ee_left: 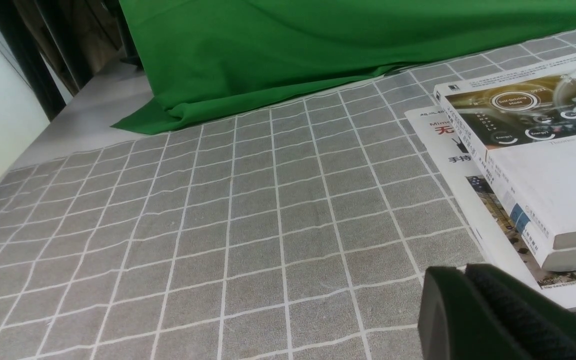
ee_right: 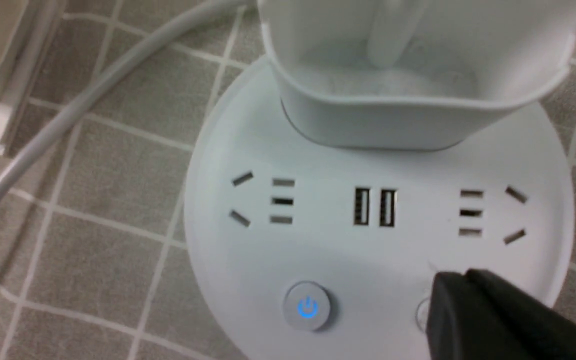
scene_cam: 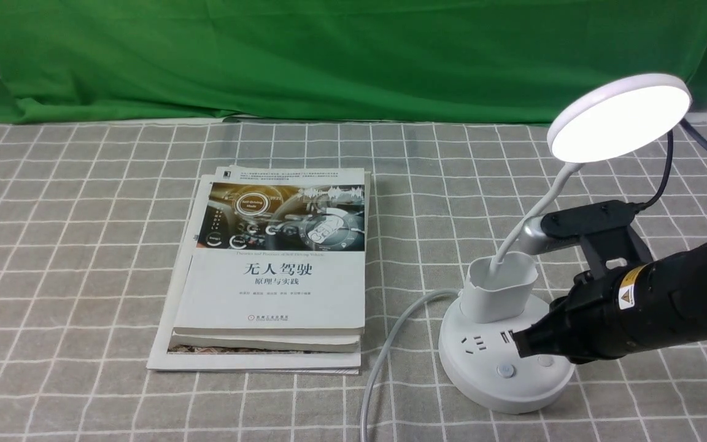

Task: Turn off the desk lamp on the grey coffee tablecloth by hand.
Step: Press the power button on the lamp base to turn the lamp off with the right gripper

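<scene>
The white desk lamp stands at the right on the grey coffee tablecloth. Its round disc head is lit. Its round base carries sockets, a cup and two buttons. The left button glows blue. My right gripper, the hand with a yellow sticker, is shut and empty. Its tip sits over the right button, mostly hiding it. I cannot tell whether it touches. My left gripper is shut and empty, raised over the cloth beside the books.
A stack of books lies at the middle of the cloth, also in the left wrist view. The lamp's white cable runs from the base toward the front edge. A green cloth hangs at the back.
</scene>
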`<state>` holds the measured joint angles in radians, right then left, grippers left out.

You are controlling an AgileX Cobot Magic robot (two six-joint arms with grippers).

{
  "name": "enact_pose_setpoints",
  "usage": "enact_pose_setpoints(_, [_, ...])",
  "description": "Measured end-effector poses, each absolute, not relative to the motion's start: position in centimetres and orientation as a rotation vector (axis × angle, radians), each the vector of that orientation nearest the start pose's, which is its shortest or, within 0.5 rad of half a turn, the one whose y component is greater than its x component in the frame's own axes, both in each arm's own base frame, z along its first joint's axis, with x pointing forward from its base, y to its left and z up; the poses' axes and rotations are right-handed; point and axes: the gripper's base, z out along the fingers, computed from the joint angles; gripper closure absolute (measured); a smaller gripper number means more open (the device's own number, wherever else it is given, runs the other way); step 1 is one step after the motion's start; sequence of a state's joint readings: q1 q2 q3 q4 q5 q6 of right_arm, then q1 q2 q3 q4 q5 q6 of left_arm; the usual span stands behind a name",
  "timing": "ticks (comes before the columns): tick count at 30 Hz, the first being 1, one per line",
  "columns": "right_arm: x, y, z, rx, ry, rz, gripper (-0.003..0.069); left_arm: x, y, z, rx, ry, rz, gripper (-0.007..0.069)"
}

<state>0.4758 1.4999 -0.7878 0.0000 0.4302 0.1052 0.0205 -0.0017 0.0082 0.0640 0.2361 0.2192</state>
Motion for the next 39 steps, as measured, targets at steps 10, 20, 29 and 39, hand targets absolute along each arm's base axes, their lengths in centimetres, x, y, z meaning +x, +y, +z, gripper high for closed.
enact_pose_setpoints(10, [25.3, 13.1, 18.7, -0.514, 2.596, 0.190, 0.0613, 5.6, 0.3, 18.9, 0.214, 1.718, 0.236, 0.0604])
enact_pose_setpoints(20, [26.2, 13.5, 17.1, -0.523, 2.640, 0.175, 0.0610, 5.6, 0.3, 18.9, 0.214, 1.718, 0.236, 0.0604])
enact_pose_setpoints(29, [25.5, 13.1, 19.0, -0.512, 2.586, 0.194, 0.0607, 5.6, 0.3, 18.9, 0.214, 1.718, 0.236, 0.0604])
enact_pose_setpoints(39, [24.8, 12.8, 18.1, -0.516, 2.607, 0.187, 0.0606, 5.6, 0.3, 18.9, 0.214, 1.718, 0.236, 0.0604])
